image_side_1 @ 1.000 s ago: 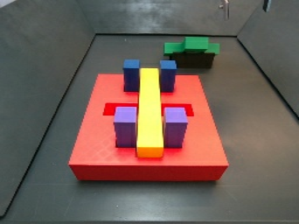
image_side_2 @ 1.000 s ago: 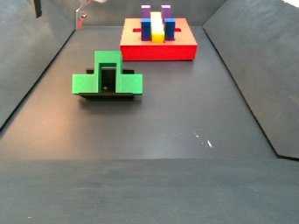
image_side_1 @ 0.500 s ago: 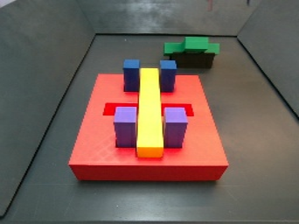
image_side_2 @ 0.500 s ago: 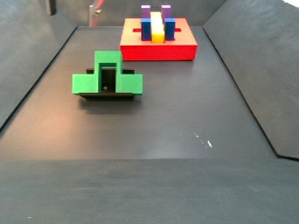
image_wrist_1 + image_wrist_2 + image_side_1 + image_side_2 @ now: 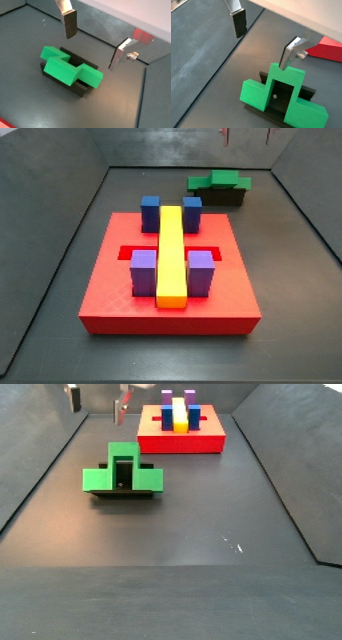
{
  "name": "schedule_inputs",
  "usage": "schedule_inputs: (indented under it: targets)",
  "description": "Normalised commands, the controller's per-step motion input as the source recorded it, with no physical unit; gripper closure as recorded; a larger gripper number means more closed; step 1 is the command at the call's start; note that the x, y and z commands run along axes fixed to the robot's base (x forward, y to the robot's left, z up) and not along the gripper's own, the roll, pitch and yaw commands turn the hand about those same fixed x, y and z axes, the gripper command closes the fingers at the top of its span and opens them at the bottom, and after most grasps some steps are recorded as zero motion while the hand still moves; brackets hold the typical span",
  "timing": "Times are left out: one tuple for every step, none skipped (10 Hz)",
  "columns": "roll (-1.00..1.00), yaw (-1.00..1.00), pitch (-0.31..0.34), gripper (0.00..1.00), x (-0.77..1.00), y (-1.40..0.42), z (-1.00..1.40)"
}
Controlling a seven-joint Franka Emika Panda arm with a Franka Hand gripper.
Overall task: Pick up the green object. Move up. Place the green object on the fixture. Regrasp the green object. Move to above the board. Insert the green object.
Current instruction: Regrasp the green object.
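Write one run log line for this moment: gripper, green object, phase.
gripper: open, empty, above the piece | green object: on fixture | phase: before regrasp

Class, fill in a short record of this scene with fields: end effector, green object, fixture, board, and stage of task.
end effector: end effector open, empty, raised above the green object
green object: green object resting on the fixture, not held
fixture: fixture on the dark floor, apart from the board
board: board red, carrying blue and purple posts and a yellow bar
stage of task: placed on fixture; regrasp not yet done
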Motion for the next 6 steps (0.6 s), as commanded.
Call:
schedule_inputs:
  targets:
    - [0.03, 0.92, 0.000, 0.00, 0.17, -0.01, -0.32]
    - [0.03, 0.95, 0.000, 0.00, 0.13, -0.01, -0.34]
    - [0.03, 0.95, 0.000, 0.00, 0.13, 0.00, -0.33]
    - [0.05, 0.94, 0.000, 0.00, 0.13, -0.05, -0.37]
    - [-0.09, 0.47, 0.000, 0.00, -0.30, 0.00, -0.15]
    - [-0.07, 0.11, 0.000, 0.00, -0.65, 0.10, 0.00]
